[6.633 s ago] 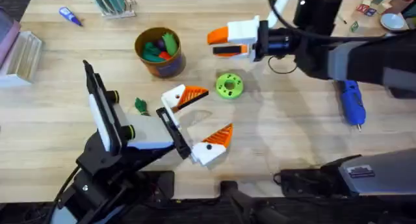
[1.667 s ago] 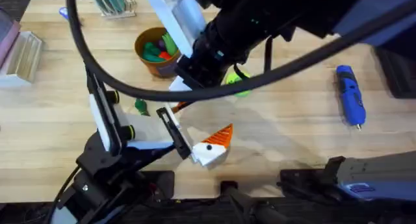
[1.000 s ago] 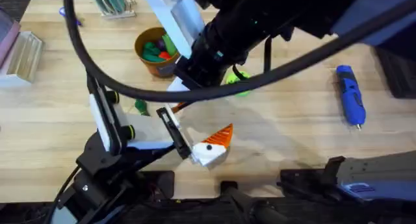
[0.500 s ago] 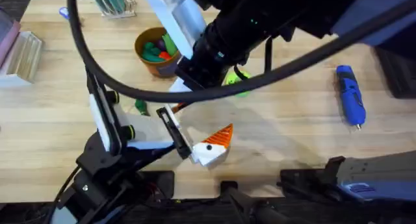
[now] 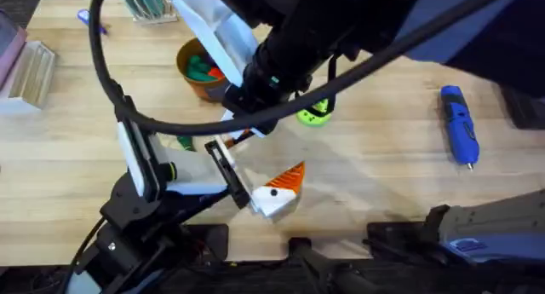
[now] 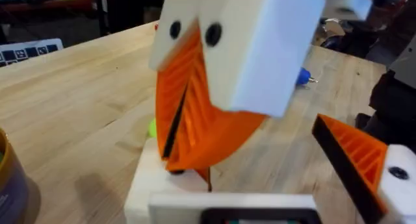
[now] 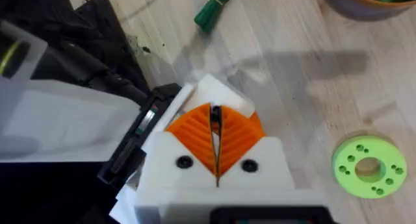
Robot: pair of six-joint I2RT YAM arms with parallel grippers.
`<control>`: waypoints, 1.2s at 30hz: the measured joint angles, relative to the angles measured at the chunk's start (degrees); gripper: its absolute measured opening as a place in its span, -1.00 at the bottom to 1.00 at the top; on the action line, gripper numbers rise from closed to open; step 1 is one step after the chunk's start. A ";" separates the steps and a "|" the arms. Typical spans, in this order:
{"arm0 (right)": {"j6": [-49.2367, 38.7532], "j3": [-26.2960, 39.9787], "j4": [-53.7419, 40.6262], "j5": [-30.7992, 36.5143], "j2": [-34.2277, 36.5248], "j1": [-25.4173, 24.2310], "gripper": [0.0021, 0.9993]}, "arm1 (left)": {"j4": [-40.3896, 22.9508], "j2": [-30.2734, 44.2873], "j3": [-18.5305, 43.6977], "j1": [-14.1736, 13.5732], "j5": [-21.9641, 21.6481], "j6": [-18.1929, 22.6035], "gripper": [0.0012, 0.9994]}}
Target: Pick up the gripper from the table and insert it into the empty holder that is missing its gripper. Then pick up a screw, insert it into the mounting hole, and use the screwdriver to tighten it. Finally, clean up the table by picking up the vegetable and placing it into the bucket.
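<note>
My right arm (image 5: 341,30) reaches across the table, low over my left gripper (image 5: 255,162). The right gripper (image 7: 214,120) is shut, its orange pads pressed together at the left arm's end. I cannot tell whether the loose orange gripper sits between the pads. The left gripper (image 6: 260,185) stands open, with one orange-tipped finger (image 6: 361,162) off to the side. The vegetable (image 7: 214,6) lies on the wood near the left arm. The bucket (image 5: 197,72) holds toy pieces. The blue screwdriver (image 5: 458,123) lies at the right.
A green disc with holes (image 5: 313,115) lies just beyond the grippers. At the table's left edge stands a clear box (image 5: 30,68), and a rack (image 5: 149,4) stands at the back. Open wood stretches between the disc and the screwdriver.
The right arm swung from the back of the table to over the left gripper. In the last half second it shifted slightly left. The left arm has stayed put.
</note>
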 joint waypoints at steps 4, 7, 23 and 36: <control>0.02 0.00 0.00 0.00 0.00 0.00 -0.99 | -0.01 0.00 0.00 0.01 -0.02 0.00 0.97; 0.02 0.00 -0.02 -0.02 0.00 0.00 -0.97 | 0.00 0.00 0.00 0.00 -0.01 0.00 0.97; 0.91 0.00 -3.22 -3.54 -3.82 -9.12 0.98 | 0.03 -0.07 0.00 0.00 0.20 0.50 0.97; -0.44 -15.54 -1.43 -11.23 -23.25 -22.24 0.98 | 0.04 -0.07 0.00 0.00 0.20 0.52 0.97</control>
